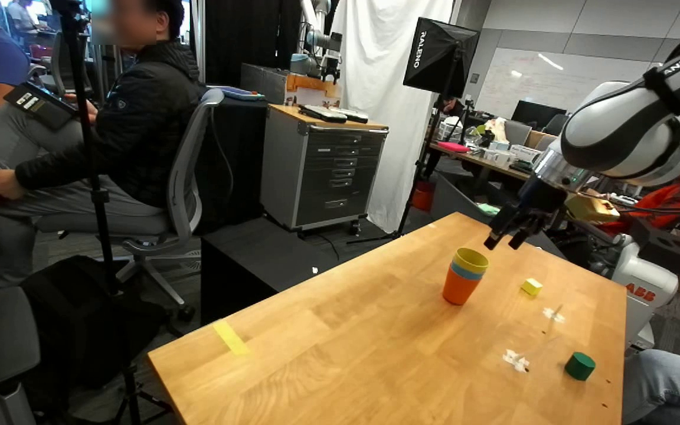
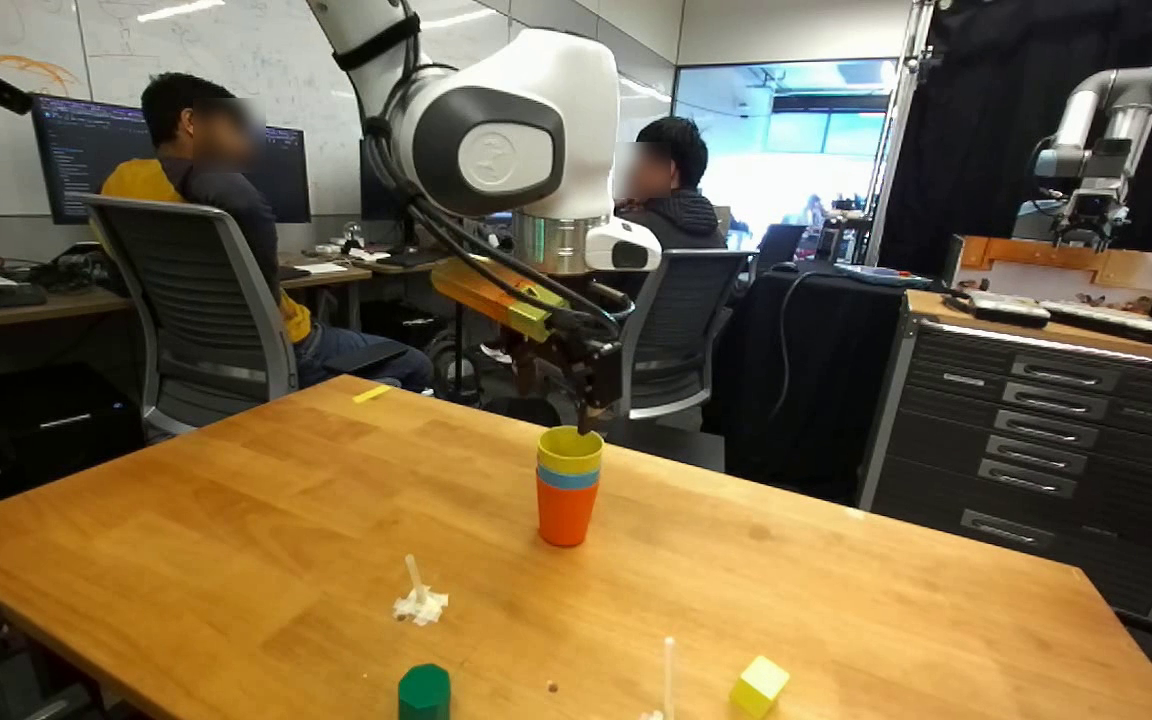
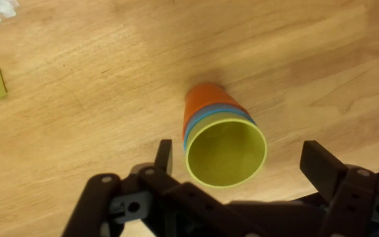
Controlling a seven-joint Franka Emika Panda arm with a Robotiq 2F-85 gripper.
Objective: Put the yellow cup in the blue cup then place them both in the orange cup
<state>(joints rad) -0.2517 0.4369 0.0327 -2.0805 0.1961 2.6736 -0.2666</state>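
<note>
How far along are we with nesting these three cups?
Done, by the look of it: the yellow cup sits in the blue cup, and both sit in the orange cup, upright on the table. In hand: nothing; the gripper is open and touching none of them. Left: no nesting, with all three already stacked; perhaps just move the gripper away.

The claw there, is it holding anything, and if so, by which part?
Nothing is held. In the wrist view the claw stands open, with gaps either side of the yellow cup, which sits in the blue cup, inside the orange cup.
</note>
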